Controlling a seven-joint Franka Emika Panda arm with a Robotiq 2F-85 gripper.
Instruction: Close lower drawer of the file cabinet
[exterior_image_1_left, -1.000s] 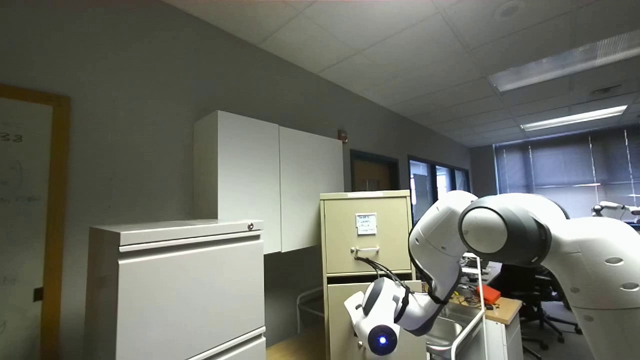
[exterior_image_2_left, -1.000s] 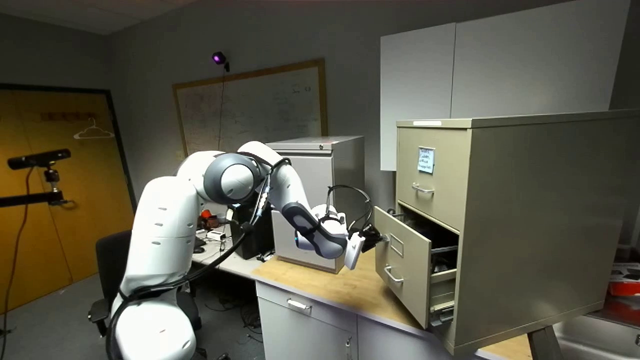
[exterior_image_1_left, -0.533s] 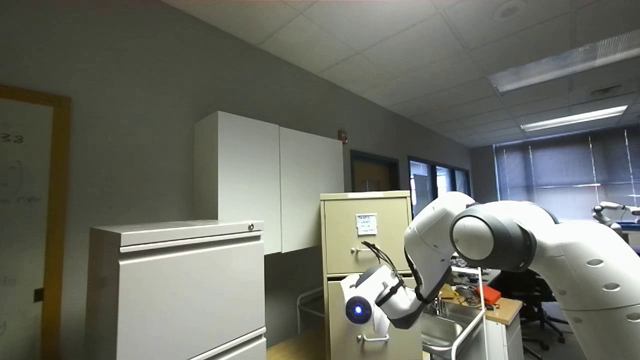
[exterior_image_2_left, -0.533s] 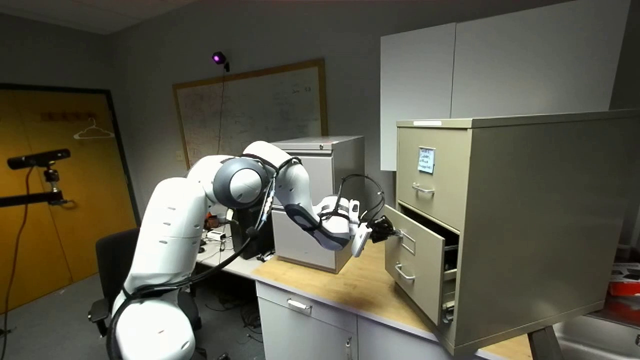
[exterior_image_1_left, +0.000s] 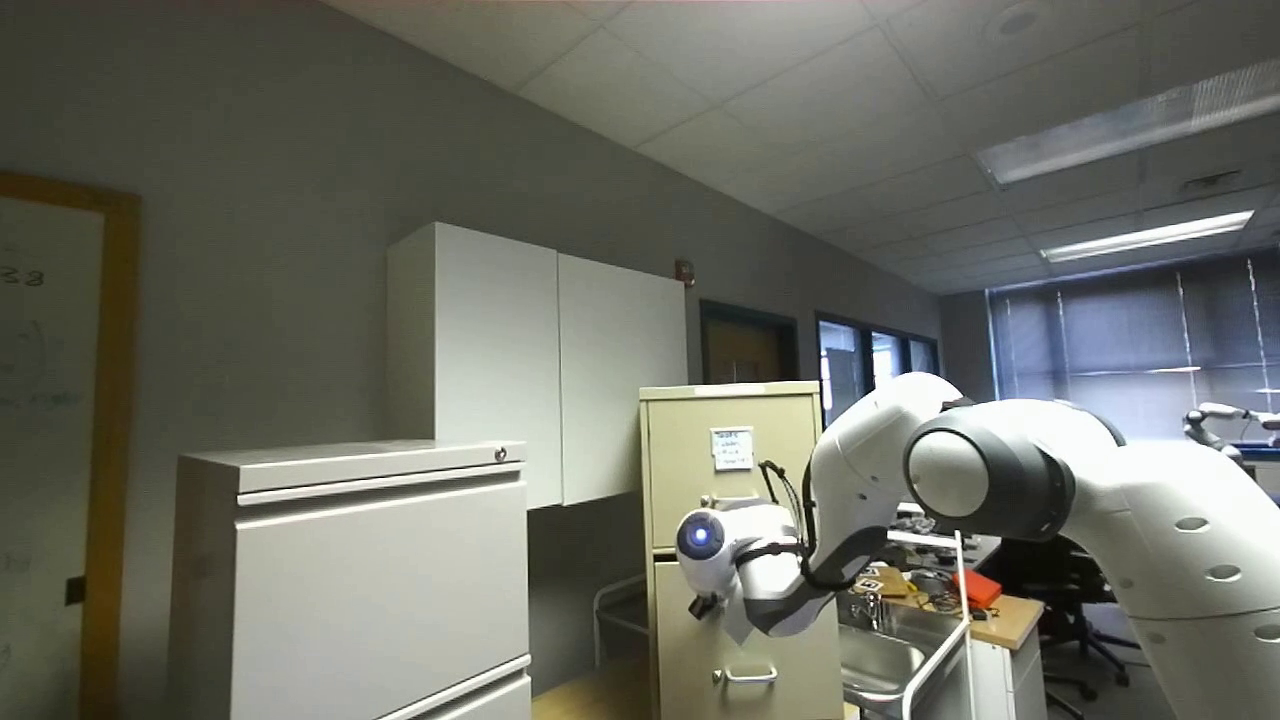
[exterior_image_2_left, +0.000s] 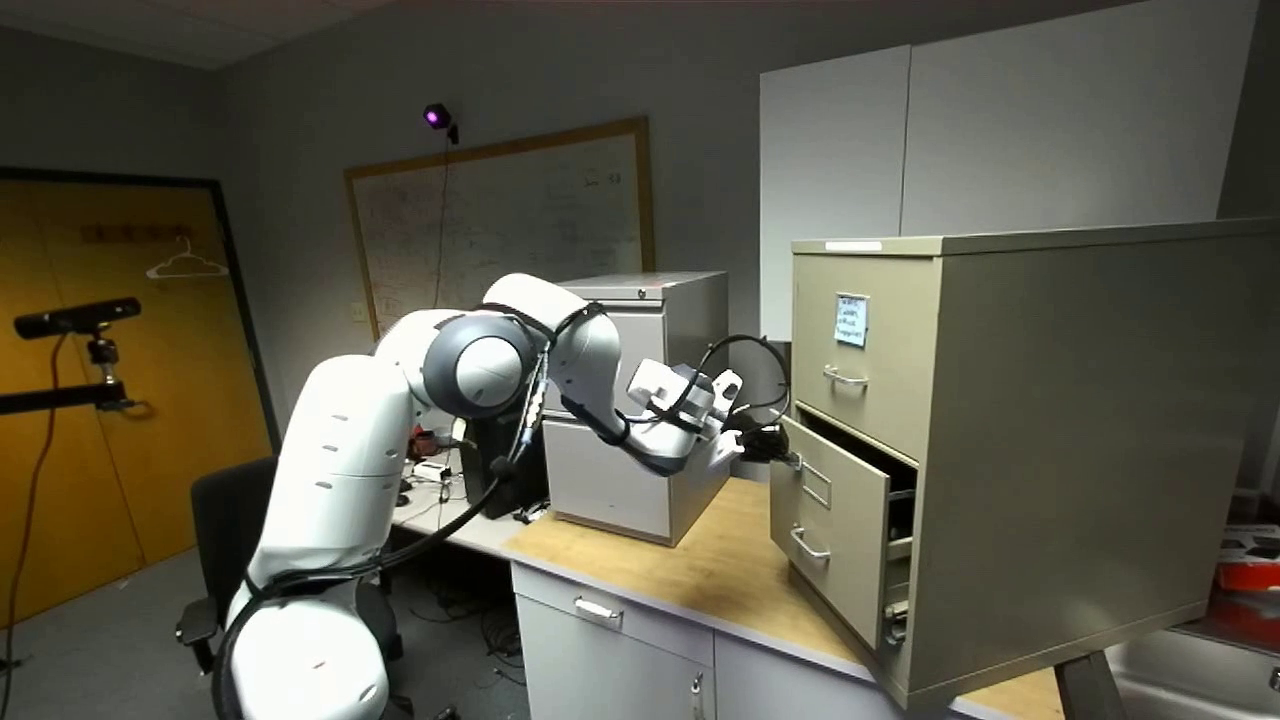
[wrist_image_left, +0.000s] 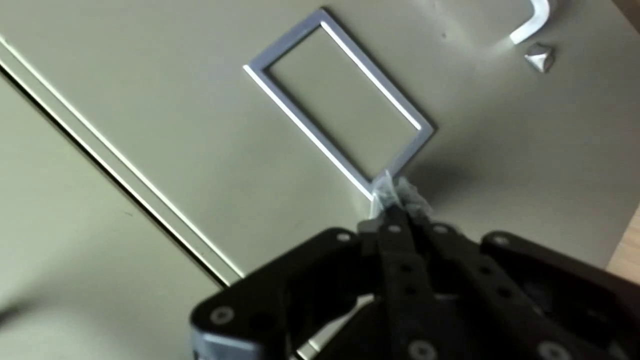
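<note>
The beige file cabinet (exterior_image_1_left: 681, 475) stands on the counter and also shows in an exterior view (exterior_image_2_left: 1070, 430). Its lower drawer (exterior_image_2_left: 835, 590) is partly pulled out, with a dark gap above and beside its front. The drawer front fills much of the wrist view (wrist_image_left: 190, 115). It has an empty metal label frame (wrist_image_left: 300, 127) and a handle (wrist_image_left: 540, 22). My gripper (wrist_image_left: 400, 195) is shut, its tips wrapped in translucent material. The tips are at the drawer front by the label frame's corner; in an exterior view the gripper (exterior_image_2_left: 790, 460) meets the front near its upper edge.
A white lateral cabinet (exterior_image_2_left: 612, 490) stands behind the arm on the wooden counter (exterior_image_2_left: 710, 590). White wall cupboards (exterior_image_1_left: 620, 370) hang behind. A metal sink (exterior_image_1_left: 885, 665) is beside the file cabinet. Black cables (exterior_image_2_left: 770, 345) loop around the wrist.
The lower drawer moved inward between one and half a second ago, with my gripper against it. Since then the drawer looks unmoved, while my wrist has risen and tilted.
</note>
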